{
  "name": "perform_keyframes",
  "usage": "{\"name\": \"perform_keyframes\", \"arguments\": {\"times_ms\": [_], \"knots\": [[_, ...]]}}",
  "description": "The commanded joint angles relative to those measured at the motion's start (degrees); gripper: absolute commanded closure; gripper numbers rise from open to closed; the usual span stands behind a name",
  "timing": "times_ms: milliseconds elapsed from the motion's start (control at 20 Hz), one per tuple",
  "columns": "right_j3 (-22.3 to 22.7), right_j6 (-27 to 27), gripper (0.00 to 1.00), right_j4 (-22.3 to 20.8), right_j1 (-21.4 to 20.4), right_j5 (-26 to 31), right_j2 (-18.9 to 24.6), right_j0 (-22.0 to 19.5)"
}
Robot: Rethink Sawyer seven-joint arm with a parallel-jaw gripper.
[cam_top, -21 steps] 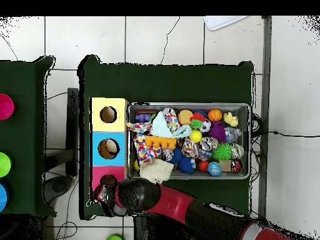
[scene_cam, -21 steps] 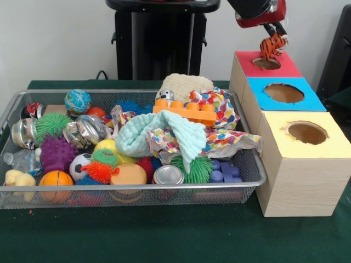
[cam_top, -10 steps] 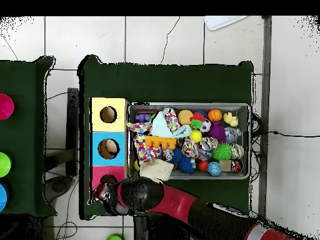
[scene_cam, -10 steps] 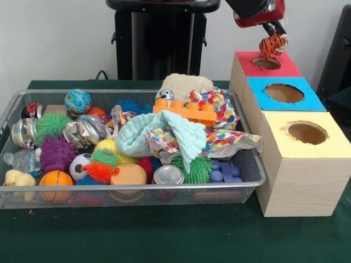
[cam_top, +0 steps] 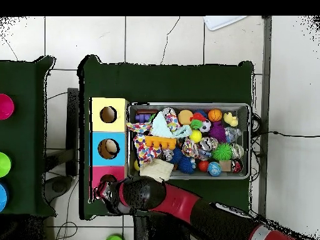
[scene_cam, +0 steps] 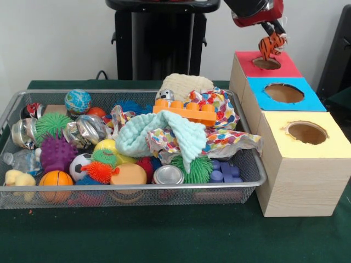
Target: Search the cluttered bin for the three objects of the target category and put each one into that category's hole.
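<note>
In the front view the gripper point(scene_cam: 272, 34) was seen hanging above the red-topped box point(scene_cam: 281, 68), its dark fingers closed about a small orange and black striped toy point(scene_cam: 271, 46), which looked like a tiger, though the shape was too small to be sure. The toy was held just over the hole point(scene_cam: 267, 63) in the red top, apart from its rim. Beside the red box stood a blue-topped box point(scene_cam: 299, 101) and a yellow-topped box point(scene_cam: 329, 148), each with its own round hole.

The wire bin point(scene_cam: 258, 174) was shown full: an orange building block point(scene_cam: 185, 112) lay on a pale green cloth point(scene_cam: 164, 134) and a spotted cloth point(scene_cam: 222, 109), with a cream knitted piece point(scene_cam: 184, 84) behind. At the other end a globe-printed ball point(scene_cam: 78, 101), a purple spiky ball point(scene_cam: 56, 153) and a small basketball point(scene_cam: 55, 179) were seen.

From overhead the red and black arm point(cam_top: 187, 209) was seen reaching to the red box point(cam_top: 97, 175), and the toy and the fingers were hidden beneath the wrist (only the front view showed the grasp). The row of three boxes against the bin's short side was made plain there, on the green table point(cam_top: 181, 81).
</note>
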Motion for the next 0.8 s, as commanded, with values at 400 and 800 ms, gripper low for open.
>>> {"name": "perform_keyframes", "arguments": {"times_ms": [400,800], "knots": [[-7.31,4.29,1.00,-0.67,1.67,-0.99,1.35,-0.95],[-7.83,3.96,0.00,-1.11,0.76,-0.22,-0.01,-0.04]]}}
